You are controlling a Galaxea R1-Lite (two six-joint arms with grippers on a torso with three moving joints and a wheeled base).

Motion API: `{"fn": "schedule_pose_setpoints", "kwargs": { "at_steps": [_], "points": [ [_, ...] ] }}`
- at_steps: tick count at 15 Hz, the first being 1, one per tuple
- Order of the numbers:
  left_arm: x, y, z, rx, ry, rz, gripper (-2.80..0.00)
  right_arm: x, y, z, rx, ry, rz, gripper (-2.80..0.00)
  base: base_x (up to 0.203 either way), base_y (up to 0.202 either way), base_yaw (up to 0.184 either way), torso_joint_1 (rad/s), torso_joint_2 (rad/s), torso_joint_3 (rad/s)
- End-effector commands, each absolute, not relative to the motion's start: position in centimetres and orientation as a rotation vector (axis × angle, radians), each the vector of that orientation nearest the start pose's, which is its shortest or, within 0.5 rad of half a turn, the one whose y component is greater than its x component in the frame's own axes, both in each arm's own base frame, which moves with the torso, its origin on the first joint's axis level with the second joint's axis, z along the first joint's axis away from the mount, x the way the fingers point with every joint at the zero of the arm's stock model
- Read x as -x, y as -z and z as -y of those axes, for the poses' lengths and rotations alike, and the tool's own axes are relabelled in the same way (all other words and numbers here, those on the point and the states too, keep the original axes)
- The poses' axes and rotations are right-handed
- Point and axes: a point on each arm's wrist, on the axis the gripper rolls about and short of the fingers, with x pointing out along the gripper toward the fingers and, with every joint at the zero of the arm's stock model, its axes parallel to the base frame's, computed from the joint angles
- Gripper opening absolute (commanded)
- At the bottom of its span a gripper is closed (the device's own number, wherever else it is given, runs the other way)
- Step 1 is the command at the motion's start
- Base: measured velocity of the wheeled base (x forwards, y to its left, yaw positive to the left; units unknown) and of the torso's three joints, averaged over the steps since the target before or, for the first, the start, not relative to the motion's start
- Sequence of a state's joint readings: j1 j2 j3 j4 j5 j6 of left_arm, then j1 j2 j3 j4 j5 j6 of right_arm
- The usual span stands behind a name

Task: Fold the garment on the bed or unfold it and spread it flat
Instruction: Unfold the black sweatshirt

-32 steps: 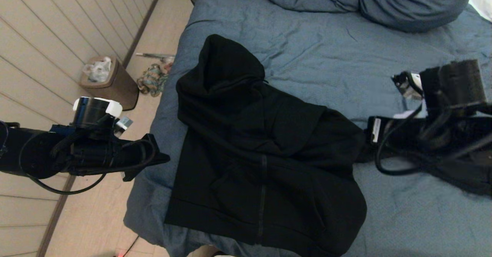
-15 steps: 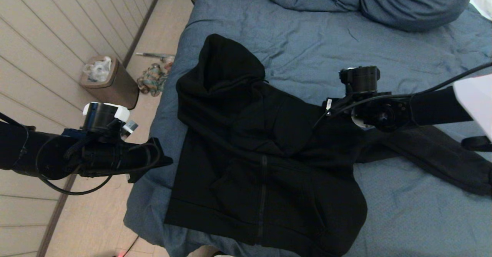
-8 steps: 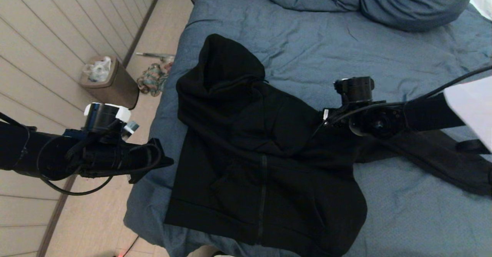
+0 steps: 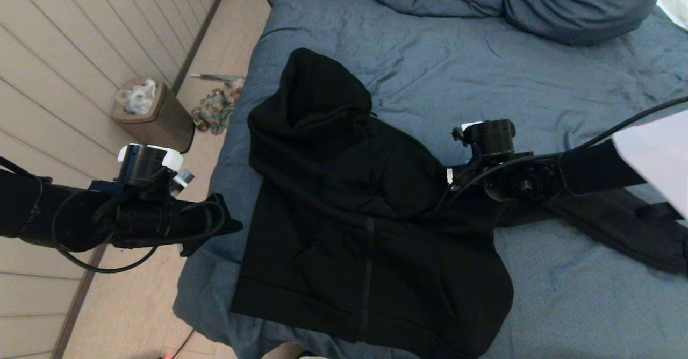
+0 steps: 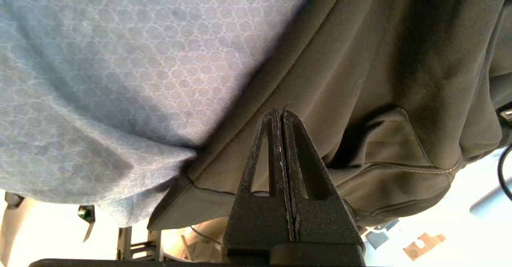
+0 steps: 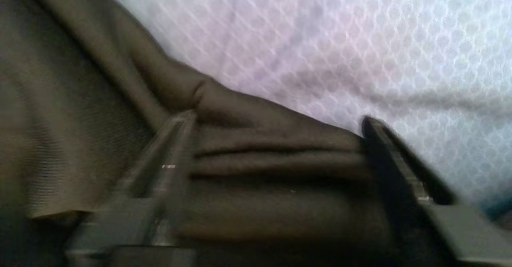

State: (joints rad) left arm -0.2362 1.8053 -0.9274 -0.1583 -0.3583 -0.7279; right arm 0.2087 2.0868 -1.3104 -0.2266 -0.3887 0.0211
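Garment (image 4: 365,224) flat on near-left part of bed (image 4: 537,79), hood toward pillows. Right gripper (image 6: 276,155) at its right shoulder edge, fingers spread astride a ridge of bunched fabric, nearer arm. Left gripper (image 5: 282,115) pressed together, empty, beside left hem.

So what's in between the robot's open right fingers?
A bunched fold of the garment sits between the right gripper fingers, on the bed. The right wrist view shows it; the fingers stand apart on either side.

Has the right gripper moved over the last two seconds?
Yes. The right gripper swung in from the bed's right side onto the garment's shoulder.
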Motion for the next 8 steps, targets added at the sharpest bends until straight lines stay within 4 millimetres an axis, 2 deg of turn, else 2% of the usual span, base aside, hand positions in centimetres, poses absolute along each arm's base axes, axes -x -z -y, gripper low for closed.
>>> {"fn": "schedule_pose_setpoints", "kwargs": {
  "at_steps": [1,5,8],
  "points": [
    [-30.5,-13.9,8.2,0.723,0.278,-0.904,-2.80,-40.6,-13.7,-7.3,0.144,0.198,-0.531,-2.80,0.000,0.000,0.000,0.000,0.00,0.000],
    [-30.5,-13.9,8.2,0.725,0.277,-0.904,-2.80,-41.0,-13.9,-7.0,0.135,0.206,-0.517,-2.80,0.000,0.000,0.000,0.000,0.00,0.000],
    [-30.5,-14.0,8.2,0.727,0.277,-0.902,-2.80,-42.1,-15.4,-7.4,0.082,0.222,-0.447,-2.80,0.000,0.000,0.000,0.000,0.00,0.000]
  ]
}}
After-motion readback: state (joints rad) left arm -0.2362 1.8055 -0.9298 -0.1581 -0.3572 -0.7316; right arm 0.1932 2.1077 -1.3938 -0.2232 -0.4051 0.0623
